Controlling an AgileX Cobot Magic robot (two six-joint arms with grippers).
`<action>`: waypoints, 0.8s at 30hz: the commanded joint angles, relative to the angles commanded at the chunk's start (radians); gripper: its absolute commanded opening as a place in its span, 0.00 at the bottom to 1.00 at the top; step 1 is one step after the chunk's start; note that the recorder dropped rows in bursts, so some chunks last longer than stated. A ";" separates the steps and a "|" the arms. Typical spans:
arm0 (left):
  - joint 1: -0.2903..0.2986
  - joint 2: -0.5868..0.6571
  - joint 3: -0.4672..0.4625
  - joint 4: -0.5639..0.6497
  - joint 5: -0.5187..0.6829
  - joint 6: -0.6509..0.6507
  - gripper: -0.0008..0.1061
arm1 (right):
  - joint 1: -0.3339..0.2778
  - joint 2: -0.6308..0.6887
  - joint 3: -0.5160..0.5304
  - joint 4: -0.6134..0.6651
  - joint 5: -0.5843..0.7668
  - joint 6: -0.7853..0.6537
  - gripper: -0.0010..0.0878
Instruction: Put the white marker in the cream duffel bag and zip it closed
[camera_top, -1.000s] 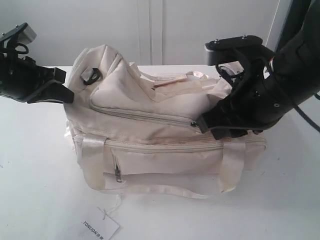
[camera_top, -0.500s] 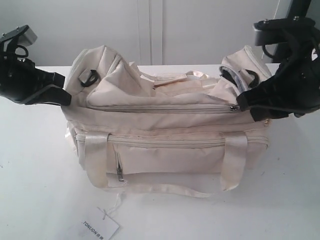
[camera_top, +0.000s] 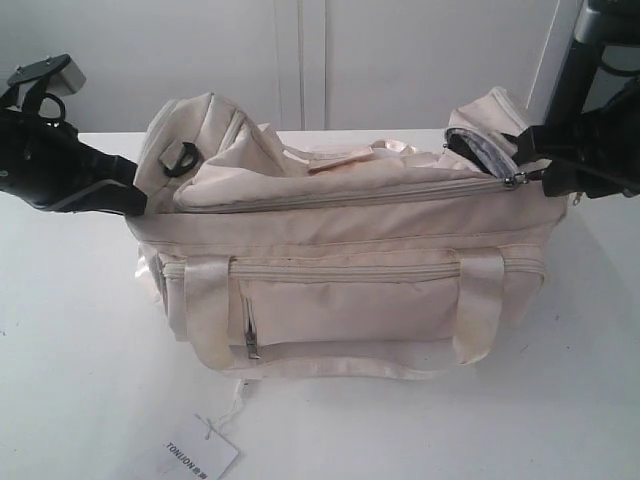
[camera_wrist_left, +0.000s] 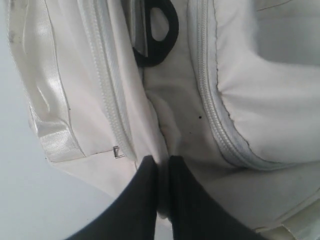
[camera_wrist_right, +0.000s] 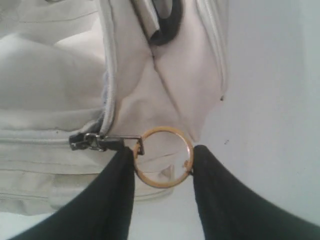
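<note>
- 2 grips: left gripper (camera_wrist_left: 162, 165) pinches end fabric of the cream duffel bag (camera_top: 340, 230), right gripper (camera_wrist_right: 162, 150) clamps its gold ring pull (camera_wrist_right: 161, 128).
- Ring may slip out under tension — zip stops short of the bag's end.

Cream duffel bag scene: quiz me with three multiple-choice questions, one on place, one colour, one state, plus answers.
1. Where is the paper tag? A) on the table before the cream duffel bag B) on top of it C) in a pocket
2. What colour is the ring pull? A) silver B) gold C) black
3. How are the left gripper's jaws? A) wide open B) around a pen C) shut on bag fabric
Answers: 1A, it lies on the table in front; 2B, gold between the right gripper's jaws; 3C, the left wrist view shows them pinching cloth.
</note>
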 joint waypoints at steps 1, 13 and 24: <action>0.000 0.000 0.000 0.000 0.000 0.000 0.01 | 0.000 0.000 0.000 0.035 0.000 -0.010 0.01; 0.000 0.000 0.000 0.000 -0.009 0.002 0.01 | 0.000 0.036 0.002 0.295 0.016 -0.250 0.01; 0.000 -0.004 -0.028 0.007 0.048 0.004 0.47 | 0.000 0.068 0.002 0.295 -0.109 -0.313 0.01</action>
